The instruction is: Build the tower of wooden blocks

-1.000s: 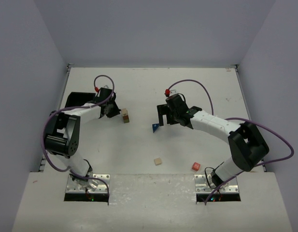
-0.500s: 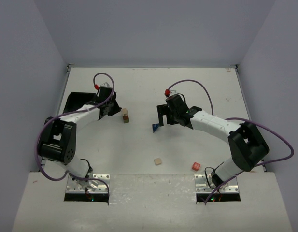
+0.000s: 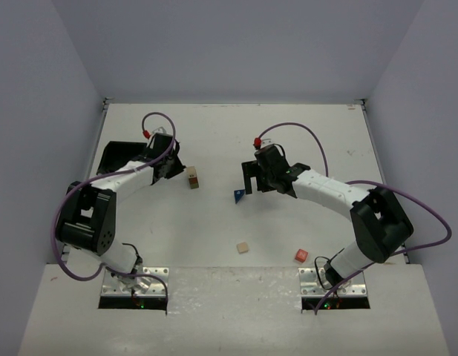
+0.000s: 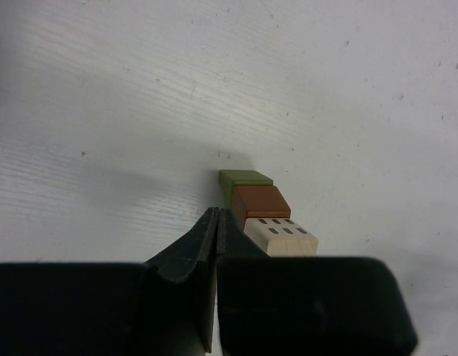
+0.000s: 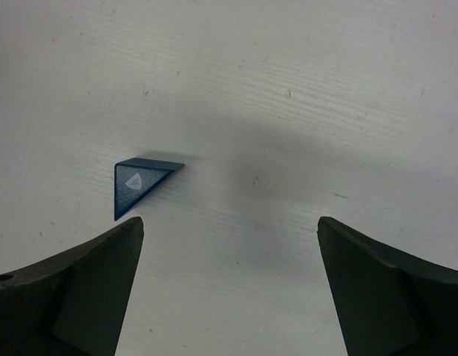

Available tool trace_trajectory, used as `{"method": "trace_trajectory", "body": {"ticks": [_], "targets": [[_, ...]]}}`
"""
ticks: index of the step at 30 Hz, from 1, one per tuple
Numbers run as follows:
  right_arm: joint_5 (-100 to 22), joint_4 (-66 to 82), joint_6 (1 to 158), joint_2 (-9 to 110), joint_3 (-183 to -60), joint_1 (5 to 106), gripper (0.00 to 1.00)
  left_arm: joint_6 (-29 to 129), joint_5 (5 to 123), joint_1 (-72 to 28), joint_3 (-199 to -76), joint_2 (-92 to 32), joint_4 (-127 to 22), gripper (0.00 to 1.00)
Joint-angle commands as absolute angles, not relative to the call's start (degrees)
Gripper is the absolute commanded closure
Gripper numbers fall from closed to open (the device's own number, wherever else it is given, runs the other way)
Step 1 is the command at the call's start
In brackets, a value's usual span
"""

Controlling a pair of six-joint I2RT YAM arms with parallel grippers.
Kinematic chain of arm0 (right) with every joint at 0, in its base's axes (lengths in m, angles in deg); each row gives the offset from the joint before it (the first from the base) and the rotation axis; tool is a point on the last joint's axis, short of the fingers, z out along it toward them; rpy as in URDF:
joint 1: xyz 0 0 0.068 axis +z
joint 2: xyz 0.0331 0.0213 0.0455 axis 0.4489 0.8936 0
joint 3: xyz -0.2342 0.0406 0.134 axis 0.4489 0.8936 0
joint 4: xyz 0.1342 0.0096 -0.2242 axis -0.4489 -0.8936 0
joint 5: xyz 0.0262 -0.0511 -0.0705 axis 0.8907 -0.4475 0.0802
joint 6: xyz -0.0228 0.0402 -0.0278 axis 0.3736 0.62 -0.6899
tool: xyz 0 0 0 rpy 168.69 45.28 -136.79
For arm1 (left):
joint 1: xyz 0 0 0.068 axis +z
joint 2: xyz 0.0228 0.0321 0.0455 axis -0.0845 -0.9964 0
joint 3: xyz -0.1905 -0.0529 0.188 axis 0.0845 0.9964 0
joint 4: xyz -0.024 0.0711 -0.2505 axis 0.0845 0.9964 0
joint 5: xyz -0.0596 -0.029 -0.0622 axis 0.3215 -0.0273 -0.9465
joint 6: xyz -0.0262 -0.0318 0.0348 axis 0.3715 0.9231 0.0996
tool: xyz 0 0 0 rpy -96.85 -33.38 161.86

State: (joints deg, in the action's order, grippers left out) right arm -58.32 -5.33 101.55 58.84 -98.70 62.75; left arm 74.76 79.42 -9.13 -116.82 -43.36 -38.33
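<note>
A small stack (image 3: pixel 193 178) stands left of the table's middle, with a tan cube on top of a brown block, which sits on an olive-green one. In the left wrist view the stack (image 4: pixel 269 215) shows a green, a brown and a slotted tan face. My left gripper (image 3: pixel 174 169) is shut and empty; its tips (image 4: pixel 217 216) sit just left of the stack. A blue wedge (image 3: pixel 238 195) lies on the table. My right gripper (image 3: pixel 248 179) is open and empty just behind it; the wedge (image 5: pixel 138 182) lies by the left fingertip (image 5: pixel 128 237). A second tan cube (image 3: pixel 243 247) and a red cube (image 3: pixel 301 256) lie apart near the front.
A black tray (image 3: pixel 117 153) lies at the left edge, behind the left arm. Grey walls close the table on three sides. Purple cables loop over both arms.
The left arm's elbow and upper links have swung down and to the left, while its gripper stays shut beside the stack. The right arm and all blocks have not moved.
</note>
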Motion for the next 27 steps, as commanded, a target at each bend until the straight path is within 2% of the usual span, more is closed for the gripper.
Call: {"method": "trace_trajectory", "body": {"ticks": [1, 7, 9, 11, 14, 27], "targets": [[-60.17, -4.85, 101.83, 58.66, -100.75, 62.36, 0.01, 75.66, 82.4, -9.8, -117.71, -40.2, -37.64, 1.0], [-60.5, -4.18, 101.87, 55.11, -99.15, 62.36, 0.01, 76.03, 86.84, -11.38, -116.41, -29.63, -35.57, 1.0], [-61.63, -4.19, 102.3, 53.17, -97.96, 62.27, 0.01, 76.07, 88.84, -12.4, -115.24, -24.1, -35.56, 0.92], [-62.63, -4.38, 102.76, 51.49, -96.82, 62.36, 0.01, 75.75, 89.24, -12.66, -114.58, -20.23, -35.48, 0.62], [-65.17, -5.37, 103.97, 47.61, -93.82, 62.28, 0.01, 75.02, 89.72, -12.73, -113.34, -13.39, -34.77, 0.0], [-74.09, -10.74, 109.87, 29.31, -82.59, 62.29, 0.01, 75.0, 93.57, -12.73, -110.1, -3.26, -34.75, 0.0]]}}
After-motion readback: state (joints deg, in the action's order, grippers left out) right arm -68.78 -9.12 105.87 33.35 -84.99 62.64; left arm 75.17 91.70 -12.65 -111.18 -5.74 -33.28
